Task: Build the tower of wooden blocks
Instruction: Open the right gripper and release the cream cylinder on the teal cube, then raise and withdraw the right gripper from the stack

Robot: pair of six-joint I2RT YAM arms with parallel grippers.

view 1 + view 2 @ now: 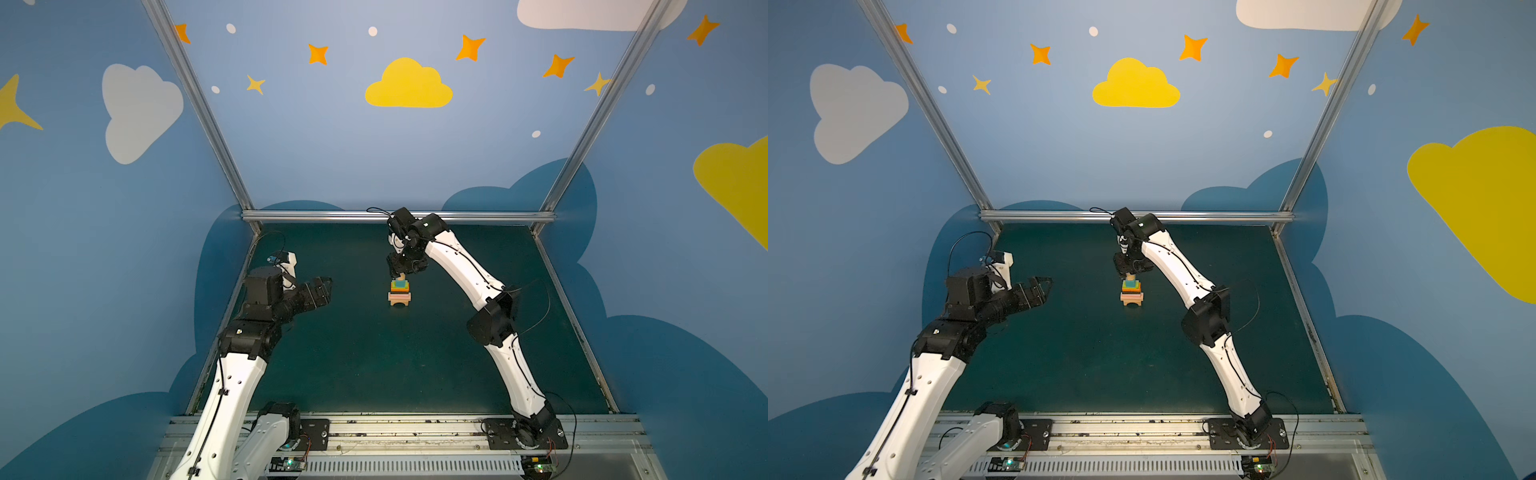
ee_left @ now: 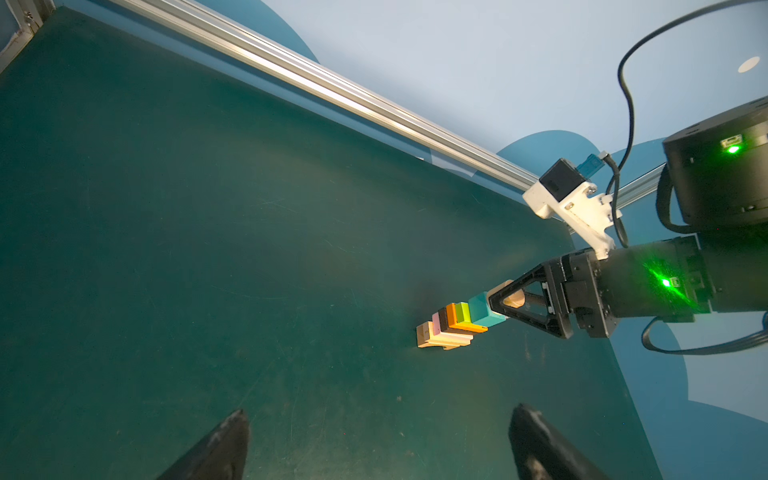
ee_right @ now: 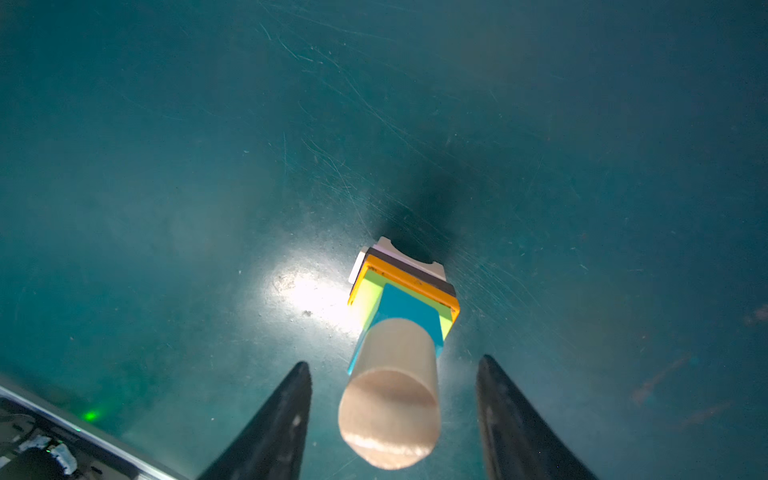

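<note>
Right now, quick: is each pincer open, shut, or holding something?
Left pincer: open, empty.
Right pincer: open, fingers either side of the tan cylinder atop the tower, gaps showing on both sides.

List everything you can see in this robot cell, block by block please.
Mat: one, dark green, underneath.
Arch: one, tan, lowest, mid-mat.
Pink brick: one, above the arch.
Dark brown brick: one, above pink.
Orange brick: one, above brown.
Lime green brick: one, above orange.
Cube: one, teal, on the lime brick.
Cylinder: one, tan, topmost.
Left end effector: one, black, open, empty, mat's left side.
Right end effector: one, black, open, straddling the cylinder.
</note>
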